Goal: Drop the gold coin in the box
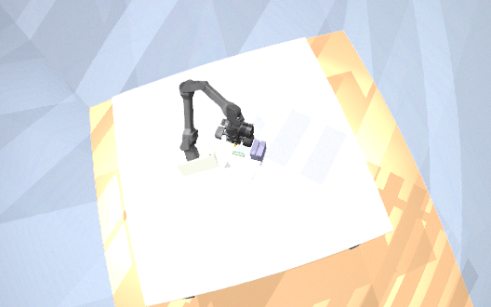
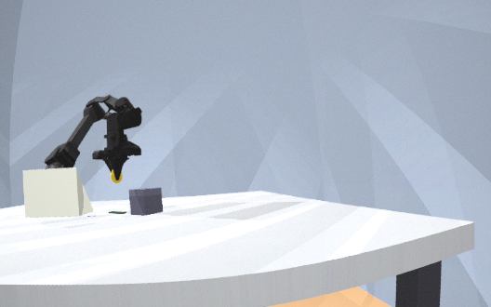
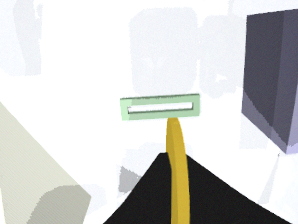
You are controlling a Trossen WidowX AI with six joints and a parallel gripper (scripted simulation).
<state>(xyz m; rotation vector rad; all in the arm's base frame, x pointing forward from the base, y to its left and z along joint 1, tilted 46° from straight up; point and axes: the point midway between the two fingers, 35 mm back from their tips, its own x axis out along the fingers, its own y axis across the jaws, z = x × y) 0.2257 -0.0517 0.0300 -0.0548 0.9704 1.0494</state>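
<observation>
My gripper (image 2: 117, 177) (image 3: 170, 161) is shut on the gold coin (image 2: 112, 177) (image 3: 178, 185). The coin is upright and edge-on in the wrist view, held clear above the table. In the top view only a bit of the coin (image 1: 235, 145) shows below the gripper. The holder (image 1: 233, 153) (image 2: 117, 212) (image 3: 125, 111) is empty and looks pale green from above. The closed box (image 1: 258, 151) (image 2: 146, 202) (image 3: 265, 65) stands beside the holder, lower than the coin in the exterior view. A line runs along its lid in the top view; the slot's opening is hidden in the wrist view.
A cream block (image 1: 199, 165) (image 2: 51, 193) (image 3: 30, 170) stands by the arm's base, on the holder's other side from the box. The white table (image 1: 260, 233) (image 2: 279, 251) carries everything. Pale shadow patches lie around the holder and box.
</observation>
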